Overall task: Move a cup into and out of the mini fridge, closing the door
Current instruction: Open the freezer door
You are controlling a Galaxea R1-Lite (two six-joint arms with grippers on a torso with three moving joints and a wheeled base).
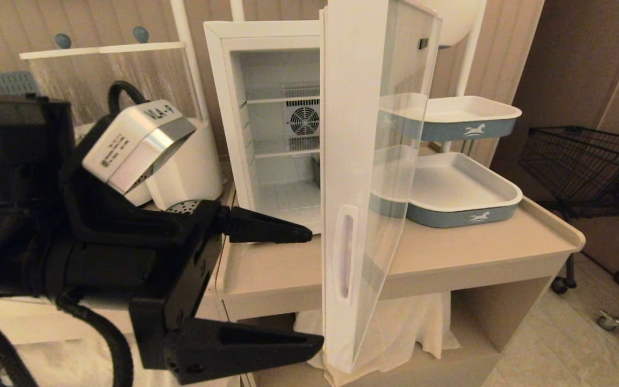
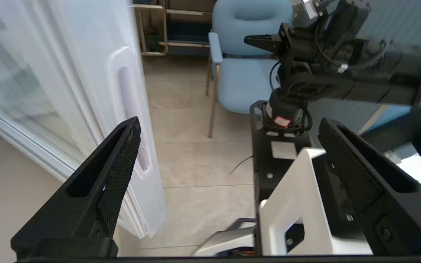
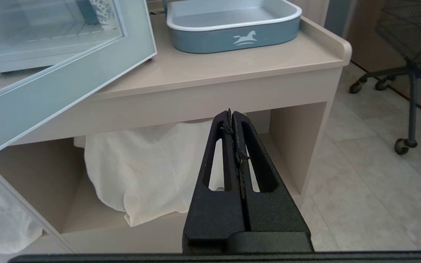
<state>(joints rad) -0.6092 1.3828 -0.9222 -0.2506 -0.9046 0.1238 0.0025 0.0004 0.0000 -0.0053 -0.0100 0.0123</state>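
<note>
The mini fridge (image 1: 266, 123) stands on the beige counter (image 1: 465, 242) with its door (image 1: 374, 161) swung wide open. Its lower shelf holds a dark thing, partly seen from the head view. The cup is in view through the door's glass. My left gripper (image 1: 317, 287) hangs open just left of the door's free edge, level with the recessed handle (image 1: 346, 258). One of its fingers (image 2: 119, 171) lies close beside that handle (image 2: 130, 120), and nothing is between them. My right gripper (image 3: 231, 113) is shut and empty, parked low in front of the counter's open shelf.
Two blue-and-white trays (image 1: 460, 188) (image 1: 470, 115) sit on a stand right of the fridge. A white appliance (image 1: 186, 166) stands to its left. A black wire cart (image 1: 589, 166) is on the floor at right. White cloth (image 3: 141, 171) fills the shelf below. A blue chair (image 2: 247, 54) stands behind.
</note>
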